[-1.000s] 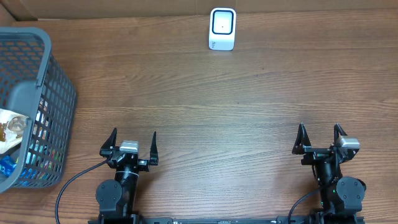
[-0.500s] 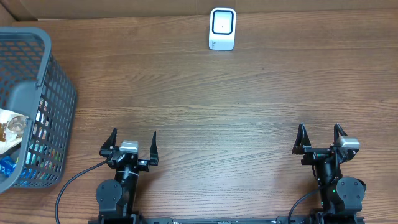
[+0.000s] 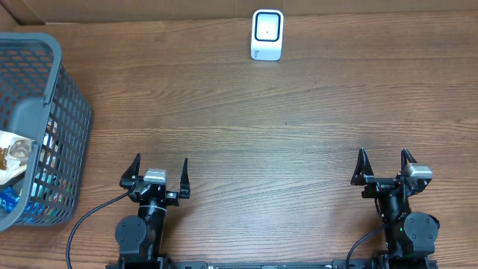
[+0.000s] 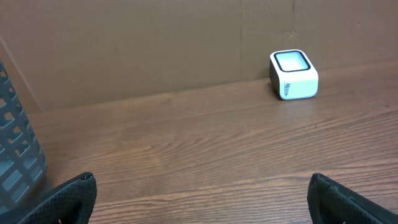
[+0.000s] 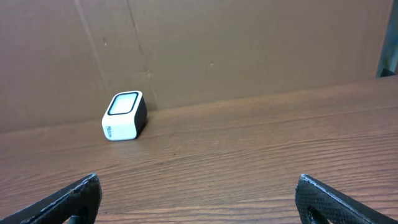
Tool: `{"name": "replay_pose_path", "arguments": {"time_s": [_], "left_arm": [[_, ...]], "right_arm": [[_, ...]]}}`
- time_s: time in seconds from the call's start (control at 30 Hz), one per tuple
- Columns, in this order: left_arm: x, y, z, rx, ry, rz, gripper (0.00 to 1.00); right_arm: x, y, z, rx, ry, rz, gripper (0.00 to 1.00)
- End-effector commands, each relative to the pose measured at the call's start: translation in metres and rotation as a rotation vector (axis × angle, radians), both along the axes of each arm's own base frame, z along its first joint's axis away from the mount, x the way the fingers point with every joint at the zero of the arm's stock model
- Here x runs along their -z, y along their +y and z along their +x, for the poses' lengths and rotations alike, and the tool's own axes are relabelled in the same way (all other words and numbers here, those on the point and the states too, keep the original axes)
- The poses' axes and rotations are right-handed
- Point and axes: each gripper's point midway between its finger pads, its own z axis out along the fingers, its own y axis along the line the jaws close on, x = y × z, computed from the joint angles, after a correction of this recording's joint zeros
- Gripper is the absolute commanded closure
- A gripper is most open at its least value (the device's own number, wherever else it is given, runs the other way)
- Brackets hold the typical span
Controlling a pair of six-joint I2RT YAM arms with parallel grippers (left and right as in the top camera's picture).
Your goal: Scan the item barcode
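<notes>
opening step: left pincer (image 3: 160,160) and right pincer (image 3: 383,152) rest spread and empty at the near table edge. the items (image 3: 13,153) lie in the basket (image 3: 71,97), well apart from the scanner (image 3: 267,34). likely next: the left arm reaches into the basket.

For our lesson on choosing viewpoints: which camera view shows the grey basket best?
The overhead view: the grey basket sits at the table's left edge, mesh wall, rim and some items inside visible, though cropped. The left wrist view catches only a strip of mesh; the right wrist view shows none of it.
</notes>
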Motion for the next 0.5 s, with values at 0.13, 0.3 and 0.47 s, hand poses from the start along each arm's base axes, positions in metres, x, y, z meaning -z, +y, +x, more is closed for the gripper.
{"name": "replay_pose_path", "arguments": {"time_s": [0.13, 0.3, 0.47], "left_arm": [[0.0001, -0.0002, -0.0004, 0.001, -0.007, 0.027, 0.0], [0.0001, -0.0002, -0.0004, 0.001, -0.007, 0.027, 0.0], [0.0001, -0.0002, -0.0004, 0.001, -0.007, 0.027, 0.0]], "right_arm": [[0.0014, -0.0002, 0.0001, 0.004, -0.006, -0.004, 0.0], [0.0014, -0.0002, 0.0001, 0.004, -0.006, -0.004, 0.0], [0.0014, -0.0002, 0.0001, 0.004, -0.006, -0.004, 0.0]]}}
